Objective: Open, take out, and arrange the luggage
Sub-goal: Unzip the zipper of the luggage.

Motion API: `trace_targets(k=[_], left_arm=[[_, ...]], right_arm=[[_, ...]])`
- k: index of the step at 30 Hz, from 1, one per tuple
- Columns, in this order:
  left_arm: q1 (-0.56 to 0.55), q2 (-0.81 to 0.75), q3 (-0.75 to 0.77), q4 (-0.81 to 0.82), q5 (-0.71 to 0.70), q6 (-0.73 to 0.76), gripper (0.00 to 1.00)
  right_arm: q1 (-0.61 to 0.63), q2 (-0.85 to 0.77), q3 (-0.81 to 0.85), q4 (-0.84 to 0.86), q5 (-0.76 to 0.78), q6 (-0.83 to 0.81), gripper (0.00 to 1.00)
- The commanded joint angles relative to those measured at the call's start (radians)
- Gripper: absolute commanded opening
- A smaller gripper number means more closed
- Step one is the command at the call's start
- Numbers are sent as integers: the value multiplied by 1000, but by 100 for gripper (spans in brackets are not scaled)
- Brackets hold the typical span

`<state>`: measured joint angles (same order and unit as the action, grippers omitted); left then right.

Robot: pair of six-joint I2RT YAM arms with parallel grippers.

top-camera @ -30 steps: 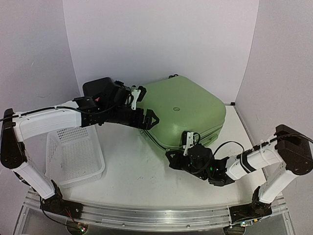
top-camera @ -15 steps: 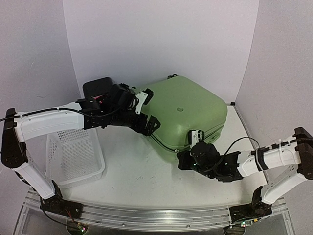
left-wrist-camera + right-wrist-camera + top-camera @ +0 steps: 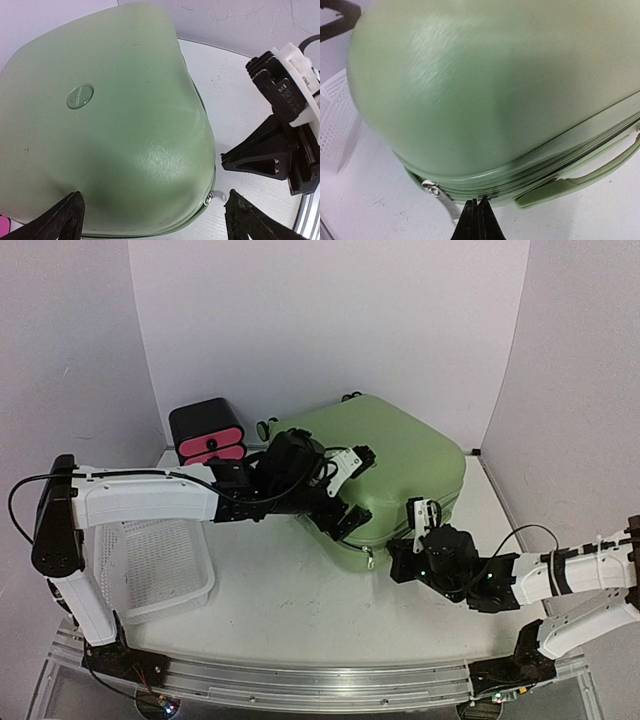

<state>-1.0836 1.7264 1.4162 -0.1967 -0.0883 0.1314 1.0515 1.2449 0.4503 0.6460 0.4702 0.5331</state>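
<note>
Closest to you, the rail (image 3: 300, 680) marks the near edge of the counter (image 3: 290, 610). The white stretch just beyond it, between the two arms, is bare and gives you the widest room. The basket (image 3: 150, 560) sits at the near left with its outer rim close to that side's edge, well apart from the luggage (image 3: 400, 455). Your right fingers (image 3: 478, 210) are pressed fully together with nothing between them. They lie low over the counter, tips right under the luggage's zipper seam and just beside the metal zipper pull (image 3: 434, 191) at its near corner; you cannot tell whether the tips touch the shell. To their right, the green handle (image 3: 570, 186) stands out from the same side. The luggage lies flat and zipped shut on the far right half of the counter, with one rounded corner aimed at you. Its right corner is close to the counter's right edge and the side wall, and its far corner is nearly at the back wall. Your left fingers (image 3: 57, 222) are spread as wide as they go and hold nothing, straddling that near corner from above. Behind the left arm, the black box (image 3: 205, 432) with pink fronts stands at the far left by the wall, near the luggage's left corner.
</note>
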Motion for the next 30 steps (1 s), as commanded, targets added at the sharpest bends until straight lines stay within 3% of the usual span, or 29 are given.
trace_targets(k=[1,8,10,12,24,30], left_arm=[[10,74,121,123,18,14,99],[10,211,236,121,18,18,100],[9,227,250,122,18,28,99],[9,238,262,120,21,32,99],[-28,245,264,89,-132,188,99],[-32,236,265,55,-167,188,99]], right_arm=[[-8,-30,-28,119,40,-39,0],[-7,7,-49,215,15,-21,0],[-7,17,-56,253,-47,-18,19],[-7,37,-62,284,-110,14,26],[-7,94,-123,422,-201,179,31],[-7,156,-119,503,-215,216,31]])
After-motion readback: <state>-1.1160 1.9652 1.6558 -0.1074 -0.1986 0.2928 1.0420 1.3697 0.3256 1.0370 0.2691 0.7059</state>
